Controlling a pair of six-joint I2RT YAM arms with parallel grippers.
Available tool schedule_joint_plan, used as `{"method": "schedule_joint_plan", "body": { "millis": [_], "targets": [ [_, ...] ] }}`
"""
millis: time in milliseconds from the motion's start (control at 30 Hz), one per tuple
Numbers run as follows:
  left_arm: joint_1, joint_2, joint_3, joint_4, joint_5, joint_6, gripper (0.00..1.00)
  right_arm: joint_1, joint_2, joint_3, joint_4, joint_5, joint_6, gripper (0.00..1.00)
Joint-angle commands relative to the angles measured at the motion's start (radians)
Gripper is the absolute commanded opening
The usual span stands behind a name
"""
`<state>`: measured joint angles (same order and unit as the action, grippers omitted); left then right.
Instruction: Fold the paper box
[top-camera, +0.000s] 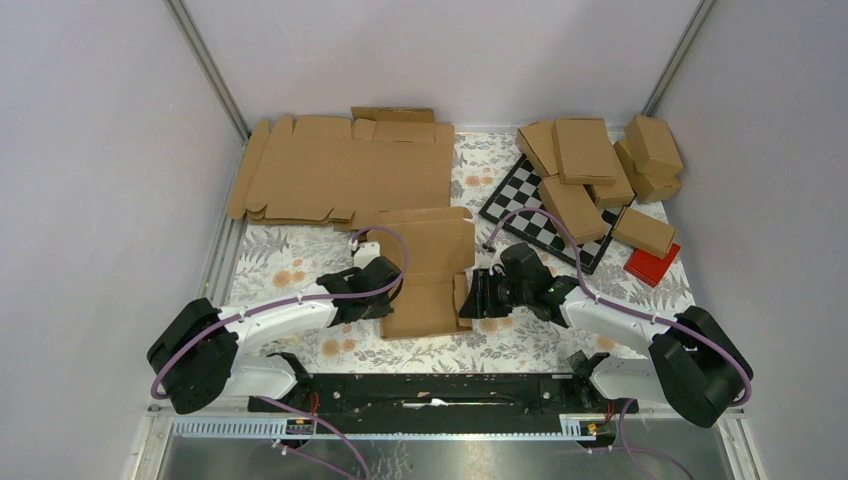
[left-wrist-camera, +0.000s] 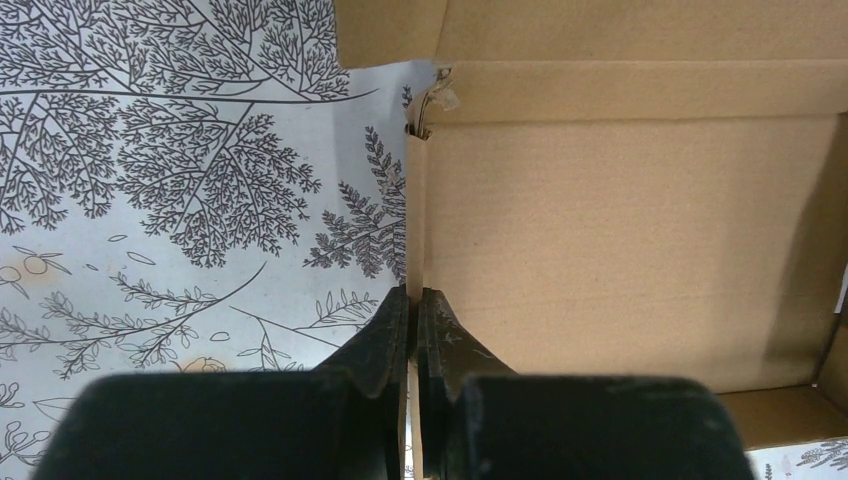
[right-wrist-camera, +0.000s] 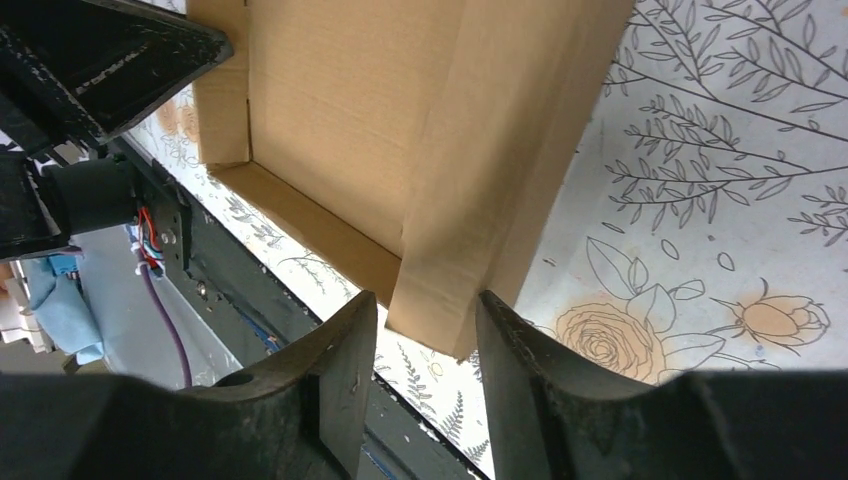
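The left gripper (left-wrist-camera: 412, 296) fills the foreground of its wrist view, its jaws pressed together on the thin upright left wall of the paper box (left-wrist-camera: 620, 240). The right gripper (right-wrist-camera: 428, 300) straddles the box's folded right wall, one finger on each side; whether they pinch it I cannot tell. The partly folded box sits on the flowered cloth (top-camera: 300, 270) between both grippers. Beyond the box to the left lie flat cardboard blanks (top-camera: 340, 170). Beyond it to the right is a chequered board (top-camera: 515, 195) bearing folded cartons (top-camera: 585, 150). A red block (top-camera: 652, 265) lies right of the box.
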<state>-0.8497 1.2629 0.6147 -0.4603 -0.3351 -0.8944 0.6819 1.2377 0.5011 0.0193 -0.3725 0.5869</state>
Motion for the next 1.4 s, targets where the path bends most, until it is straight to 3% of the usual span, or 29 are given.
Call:
{"method": "schedule_joint_plan", "body": {
  "millis": [0,133,333,800,1067,1167,1367],
  "targets": [
    [-0.006,-0.023,0.019,0.055,0.032,-0.003,0.0,0.009,-0.008,-0.001,0.068,-0.045,0.01,0.51],
    [-0.006,-0.022,0.018,0.053,0.033,-0.003,0.0,0.009,-0.018,-0.007,0.068,-0.025,0.015,0.57],
    [-0.006,-0.023,0.02,0.054,0.031,0.0,0.0,0.009,-0.018,-0.012,0.068,0.004,0.032,0.59],
    [-0.006,-0.024,0.016,0.054,0.03,0.006,0.0,0.015,0.095,0.067,-0.013,0.086,0.004,0.46],
    [-0.005,-0.019,0.019,0.054,0.027,0.003,0.0,0.06,0.154,0.147,-0.115,0.194,-0.024,0.46],
    [-0.005,-0.019,0.018,0.054,0.024,0.0,0.0,0.096,0.201,0.21,-0.196,0.308,-0.047,0.45],
    [-0.006,-0.022,0.016,0.049,0.02,-0.003,0.0,0.136,0.287,0.299,-0.316,0.494,-0.046,0.14]
  ]
}}
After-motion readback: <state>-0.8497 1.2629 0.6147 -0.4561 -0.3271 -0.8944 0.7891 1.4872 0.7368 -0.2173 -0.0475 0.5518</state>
